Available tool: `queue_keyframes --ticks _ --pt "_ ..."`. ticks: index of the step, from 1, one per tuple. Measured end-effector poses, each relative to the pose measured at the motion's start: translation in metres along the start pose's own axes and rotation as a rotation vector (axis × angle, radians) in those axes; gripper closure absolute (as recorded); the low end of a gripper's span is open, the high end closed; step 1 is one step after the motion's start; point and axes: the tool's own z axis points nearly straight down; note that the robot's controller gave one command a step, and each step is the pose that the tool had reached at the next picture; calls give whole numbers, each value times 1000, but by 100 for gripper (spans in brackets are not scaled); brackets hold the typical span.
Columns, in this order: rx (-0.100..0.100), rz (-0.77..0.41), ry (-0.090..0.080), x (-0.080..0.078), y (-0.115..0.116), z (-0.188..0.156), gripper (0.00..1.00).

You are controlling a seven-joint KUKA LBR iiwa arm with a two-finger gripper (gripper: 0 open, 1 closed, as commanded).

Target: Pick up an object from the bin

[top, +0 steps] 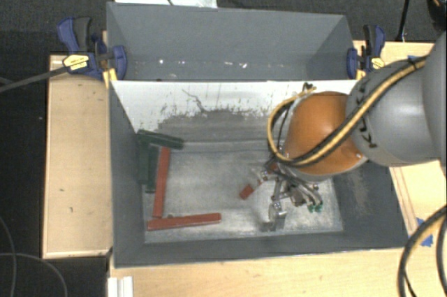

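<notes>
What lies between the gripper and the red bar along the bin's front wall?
In the camera view, only bare bin floor separates the gripper from the red bar; a small red block sits just off that line, toward the back.

Single grey arm [412,114] enters from right, bulky link angled down and left. Wrist sits under rounded orange cover [318,135]. Black-and-yellow cables [354,114] run from arm link, loop across cover's front. Below cover, end effector [279,208] points downward, metal tip lowest, leaning slightly left.
</notes>
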Motion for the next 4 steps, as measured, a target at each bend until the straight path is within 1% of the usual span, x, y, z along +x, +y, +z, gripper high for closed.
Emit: queue_keyframes --ticks 1,2,3,4 --pt "0 169 -11 -19 -23 -34 0" --pt "0 196 -11 -42 -36 -46 0" --pt "-1 51 -3 -32 -31 -2 0" --pt "-1 56 -4 -32 -31 -2 0"
